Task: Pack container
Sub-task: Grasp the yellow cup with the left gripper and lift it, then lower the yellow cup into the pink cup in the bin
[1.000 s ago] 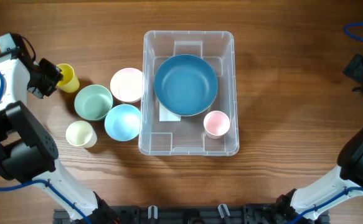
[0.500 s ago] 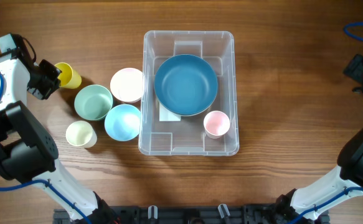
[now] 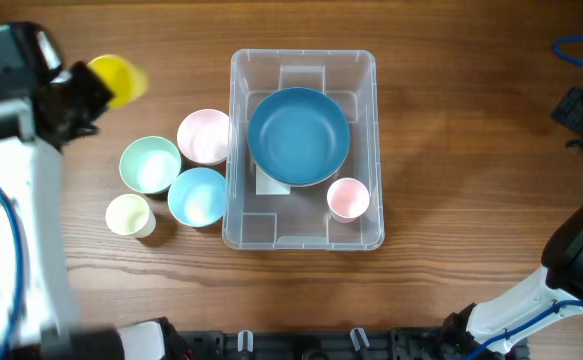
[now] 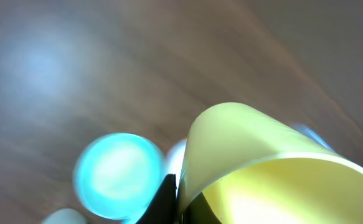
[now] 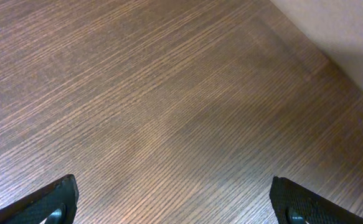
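Container (image 3: 302, 72) — white label (image 3: 269, 183), print unreadable — under blue bowl (image 3: 298, 136)

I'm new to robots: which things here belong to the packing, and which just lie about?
Job: container; blue bowl, pink cup inside it; yellow cup in left gripper; green bowl, pink bowl, light blue bowl, pale cup alongside, probably next.
Lying about: blue cable; right gripper, open.
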### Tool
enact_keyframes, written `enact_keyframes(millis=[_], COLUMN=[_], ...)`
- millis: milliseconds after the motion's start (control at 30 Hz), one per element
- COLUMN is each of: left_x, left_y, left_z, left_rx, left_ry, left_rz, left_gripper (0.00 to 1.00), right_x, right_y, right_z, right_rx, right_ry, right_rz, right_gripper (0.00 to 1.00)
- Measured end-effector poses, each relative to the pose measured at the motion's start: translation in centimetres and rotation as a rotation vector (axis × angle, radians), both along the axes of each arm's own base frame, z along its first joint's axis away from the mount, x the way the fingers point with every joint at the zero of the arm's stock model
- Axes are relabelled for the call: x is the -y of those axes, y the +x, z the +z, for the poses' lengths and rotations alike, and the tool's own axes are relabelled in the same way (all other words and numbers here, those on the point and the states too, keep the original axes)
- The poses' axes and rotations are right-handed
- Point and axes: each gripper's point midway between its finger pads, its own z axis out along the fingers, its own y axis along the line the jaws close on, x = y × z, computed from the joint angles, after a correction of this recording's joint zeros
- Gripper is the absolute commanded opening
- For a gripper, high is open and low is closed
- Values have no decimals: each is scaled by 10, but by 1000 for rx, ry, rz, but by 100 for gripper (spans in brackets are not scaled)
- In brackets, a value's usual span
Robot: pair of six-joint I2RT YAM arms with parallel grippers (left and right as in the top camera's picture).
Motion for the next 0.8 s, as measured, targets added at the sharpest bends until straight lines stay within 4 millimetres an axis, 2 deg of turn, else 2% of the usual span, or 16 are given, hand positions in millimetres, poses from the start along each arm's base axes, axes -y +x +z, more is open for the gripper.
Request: enact_keyframes(millis=[100,167,200,267,400,500,567,700,800], left_x=[65,112,130,179,245,285,301,326,335], left_y=[-10,-20,-24,-42,-82,-107,-114,-123,-124], left_z=[28,35,36,32,16,-5,-20,-57,-82], left_rx=[81,109,114,111,65,13,-26,-127,-197], left_ry=[32,57,67,97,143,167,180,203,216], left_rz=[-212,-375,-441,-630,-911,-1074,-1132,-1214,-1235], left_gripper=[4,4,4,4,4,4,4,4,4], right_x=[0,0,0,0,0,0,0,0,0], right_y=[0,0,0,0,0,0,0,0,0], right_z=[0,0,0,0,0,0,0,0,0], right_rx=[0,0,0,0,0,0,0,0,0], right_ry=[0,0,0,0,0,0,0,0,0], right_rz=[0,0,0,0,0,0,0,0,0], right_gripper=[100,100,100,100,100,100,100,100,100])
